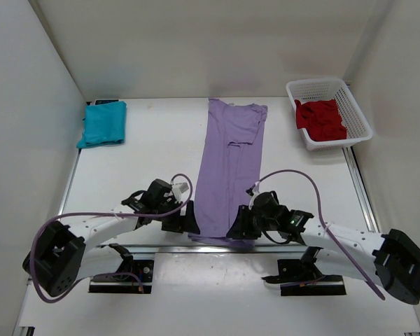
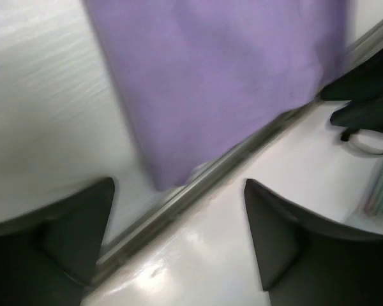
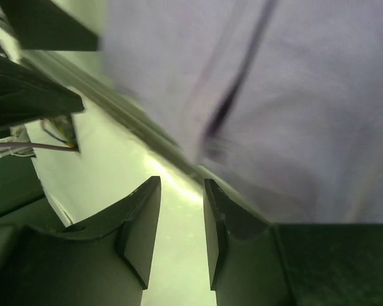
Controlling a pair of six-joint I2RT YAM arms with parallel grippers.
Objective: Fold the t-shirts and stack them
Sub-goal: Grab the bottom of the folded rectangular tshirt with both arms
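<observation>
We see the left fingers (image 2: pixel 76 229) spread wide and empty at the near edge of the white tabletop (image 1: pixel 147 161). The right fingers (image 3: pixel 137 223) sit slightly apart, pinching nothing. Between them is the hem of the long-folded lavender cloth t-shirt (image 1: pixel 231 161), flat mid-tabletop. Far left: folded teal cloth t-shirt (image 1: pixel 103 123). Far right: crumpled dark red cloth t-shirt (image 1: pixel 322 119) inside the white plastic mesh basket (image 1: pixel 355 110).

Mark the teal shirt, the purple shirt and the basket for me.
teal shirt (image 1: pixel 103 124), top view, middle of the folded cloth.
purple shirt (image 1: pixel 231 168), top view, middle of the long strip.
basket (image 1: pixel 358 112), top view, right wall.
</observation>
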